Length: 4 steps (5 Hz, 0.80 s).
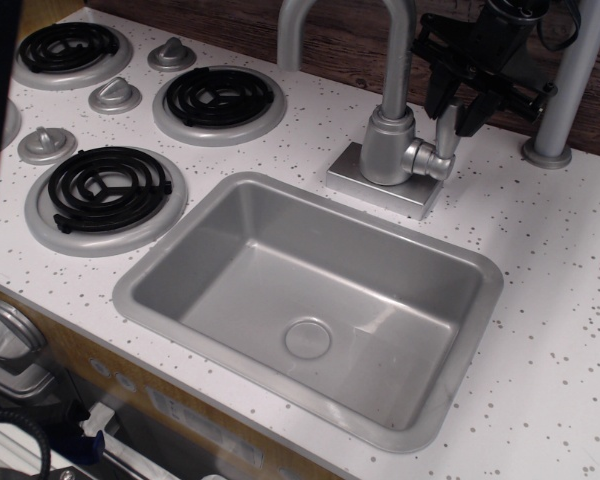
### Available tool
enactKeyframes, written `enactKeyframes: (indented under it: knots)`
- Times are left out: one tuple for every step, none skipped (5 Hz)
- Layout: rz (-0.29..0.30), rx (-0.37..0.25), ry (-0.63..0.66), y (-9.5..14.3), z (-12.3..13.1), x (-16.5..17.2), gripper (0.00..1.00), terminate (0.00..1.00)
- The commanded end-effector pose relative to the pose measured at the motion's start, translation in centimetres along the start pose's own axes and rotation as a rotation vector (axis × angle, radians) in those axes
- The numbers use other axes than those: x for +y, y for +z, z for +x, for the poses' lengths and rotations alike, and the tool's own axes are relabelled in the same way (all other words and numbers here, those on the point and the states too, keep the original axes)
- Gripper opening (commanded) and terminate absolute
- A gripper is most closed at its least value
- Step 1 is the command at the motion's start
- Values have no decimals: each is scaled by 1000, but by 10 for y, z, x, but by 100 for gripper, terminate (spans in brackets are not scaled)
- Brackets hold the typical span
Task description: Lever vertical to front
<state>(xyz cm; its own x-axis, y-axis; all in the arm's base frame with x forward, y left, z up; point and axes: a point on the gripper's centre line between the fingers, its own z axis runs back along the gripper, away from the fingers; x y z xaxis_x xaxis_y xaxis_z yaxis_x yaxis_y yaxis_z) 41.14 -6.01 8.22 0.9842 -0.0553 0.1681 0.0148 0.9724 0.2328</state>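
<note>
Beside the spout, the upright lever (445, 133) sits between the pincer (452, 108) fingers

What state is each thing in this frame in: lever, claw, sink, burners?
lever: standing upright, not yet tipped to the front, its upper end between the claw's fingers.
claw: closed around the lever's top.
sink: empty and dry, drain uncovered.
spout: nothing running from it in view.
burners: bare, with no pots on them.
</note>
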Motion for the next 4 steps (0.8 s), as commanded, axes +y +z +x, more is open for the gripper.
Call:
enactKeyframes:
  knots:
    - [-36, 17, 87, 15, -12, -3, 0, 0]
    - [-80, 14, 107, 0, -20, -2, 0, 0]
    - [-121, 9, 124, -14, -27, -1, 0, 0]
    - [-148, 2, 132, -24, -30, 0, 0, 0]
